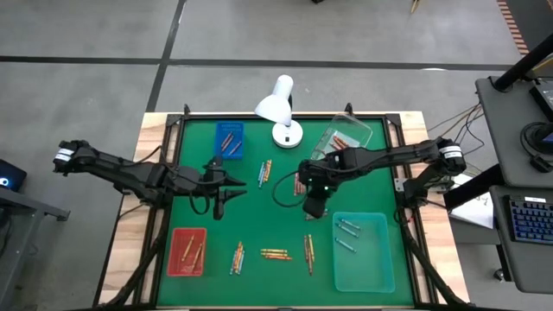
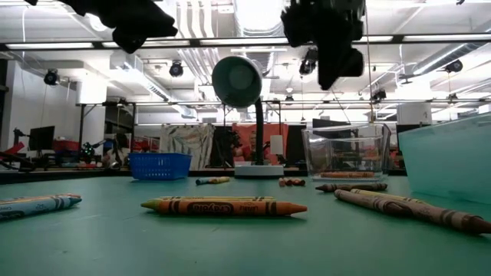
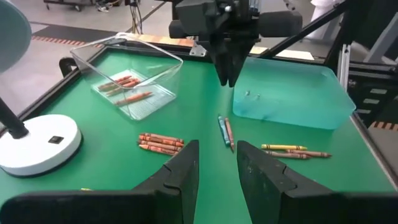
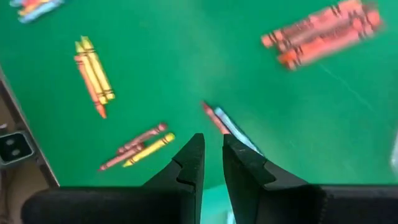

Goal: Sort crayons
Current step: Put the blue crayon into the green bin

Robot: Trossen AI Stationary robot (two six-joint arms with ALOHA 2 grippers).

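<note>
Crayons lie in small groups on the green mat: an orange-red bunch (image 3: 160, 142), a red-and-blue pair (image 3: 224, 132), a yellow and a brown one (image 3: 292, 150), and more near the front (image 1: 275, 254). My right gripper (image 3: 229, 74) hangs above the red-and-blue pair (image 4: 227, 124), pointing steeply down. Its fingers (image 4: 213, 149) stand a narrow gap apart with nothing between them. My left gripper (image 1: 232, 184) hovers left of the mat's centre, pointing toward the table's right side. It is open (image 3: 217, 165) and holds nothing.
A white desk lamp (image 1: 281, 112) stands at the far middle. A blue tray (image 1: 229, 138) is at the far left and a clear bin with red crayons (image 3: 127, 87) at the far right. A red tray (image 1: 187, 250) is at the near left, a pale teal tray (image 1: 363, 250) at the near right.
</note>
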